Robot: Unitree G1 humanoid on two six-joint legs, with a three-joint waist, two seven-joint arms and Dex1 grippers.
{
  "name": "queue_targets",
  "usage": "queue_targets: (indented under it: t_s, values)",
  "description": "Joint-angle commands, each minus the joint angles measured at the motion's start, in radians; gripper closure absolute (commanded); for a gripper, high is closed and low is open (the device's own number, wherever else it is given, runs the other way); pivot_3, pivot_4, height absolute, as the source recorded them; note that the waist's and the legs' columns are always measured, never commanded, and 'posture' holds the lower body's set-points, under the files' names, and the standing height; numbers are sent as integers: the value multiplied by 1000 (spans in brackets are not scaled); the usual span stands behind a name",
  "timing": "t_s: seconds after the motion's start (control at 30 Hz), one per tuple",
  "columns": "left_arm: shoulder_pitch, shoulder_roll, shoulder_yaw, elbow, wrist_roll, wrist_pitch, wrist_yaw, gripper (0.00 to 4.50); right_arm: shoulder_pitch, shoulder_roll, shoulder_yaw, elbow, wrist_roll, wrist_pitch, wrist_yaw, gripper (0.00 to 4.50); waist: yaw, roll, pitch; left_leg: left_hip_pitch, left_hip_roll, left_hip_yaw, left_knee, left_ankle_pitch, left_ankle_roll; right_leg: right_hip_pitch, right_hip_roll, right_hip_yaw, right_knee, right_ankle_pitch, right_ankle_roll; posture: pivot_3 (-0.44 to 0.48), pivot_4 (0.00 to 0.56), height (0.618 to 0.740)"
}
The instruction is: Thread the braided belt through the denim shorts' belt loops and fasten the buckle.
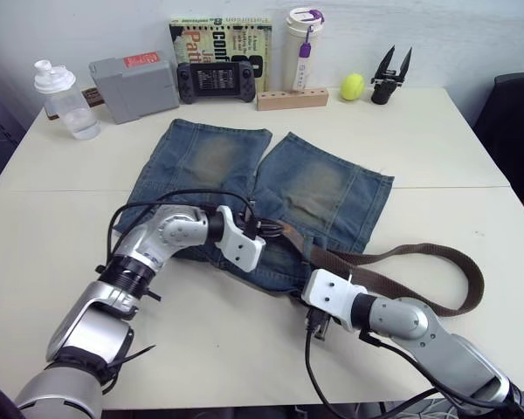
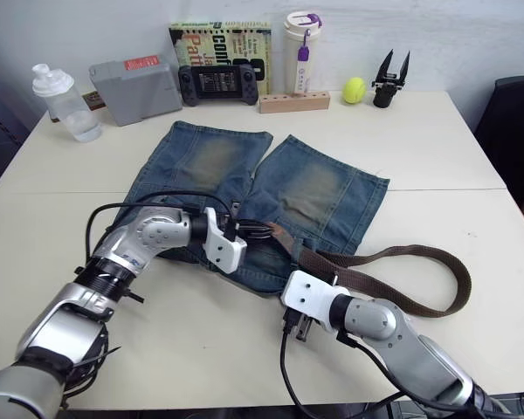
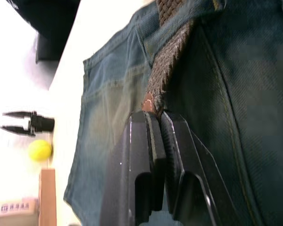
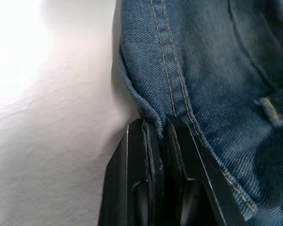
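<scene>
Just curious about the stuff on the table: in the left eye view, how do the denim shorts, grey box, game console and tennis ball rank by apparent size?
1. denim shorts
2. grey box
3. game console
4. tennis ball

Faded mid-blue denim shorts (image 1: 271, 188) lie flat on the pale surface, legs pointing away, waistband nearest. A dark brown braided belt (image 1: 419, 257) crosses the waistband, then loops out to the right over the surface.

Both arms crowd the shorts' (image 2: 319, 196) waistband on the table (image 2: 437, 157), belt (image 2: 393, 255) looping off right, bottle (image 2: 61, 100) far left.
</scene>
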Motion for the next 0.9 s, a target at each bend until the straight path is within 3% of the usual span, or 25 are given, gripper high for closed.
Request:
queue_targets:
  t_s: [0.03, 0.53, 0.6, 0.63, 0.7, 0.9]
  values:
    - [50, 84, 76, -99, -28, 86, -21, 4433, 31, -6, -58, 21, -5, 63, -7, 4500, 0, 0, 0, 0, 0, 0, 0, 0, 0, 0, 0, 0, 0, 0, 0, 0, 150, 696]
    - [199, 132, 142, -313, -138, 417, -138, 4433, 14, -2, -83, 52, -6, 54, 31, 4500, 13, -2, -1, 0, -1, 0, 0, -2, -1, 0, -1, 0, 0, 0, 0, 0, 150, 696]
    - [220, 134, 157, -330, -200, 449, -180, 3698, 13, -6, -92, 59, -5, 43, 37, 4500, 13, -1, -1, 0, -1, 0, 0, -2, -1, 0, -1, 0, -1, 0, 0, 0, 150, 696]
    - [234, 133, 166, -346, -258, 492, -219, 3570, 12, -13, -98, 63, -7, 31, 43, 4500, 13, -1, -1, 1, -1, 0, 0, -2, -1, 0, -1, 0, -1, 0, 0, 0, 150, 696]
    - [252, 126, 191, -370, -366, 569, -281, 2608, 15, -33, -119, 68, -7, -4, 64, 4500, 13, -1, -1, 1, -1, 0, 0, -2, -1, 0, -1, 0, -1, 0, 0, 0, 150, 696]
    - [249, 160, 289, -426, -609, 772, -424, 120, 123, -248, -239, 137, -5, -272, 235, 4500, 18, -1, -1, 0, -1, 0, 0, -2, -1, 1, -2, 0, -3, 0, 0, 0, 150, 696]
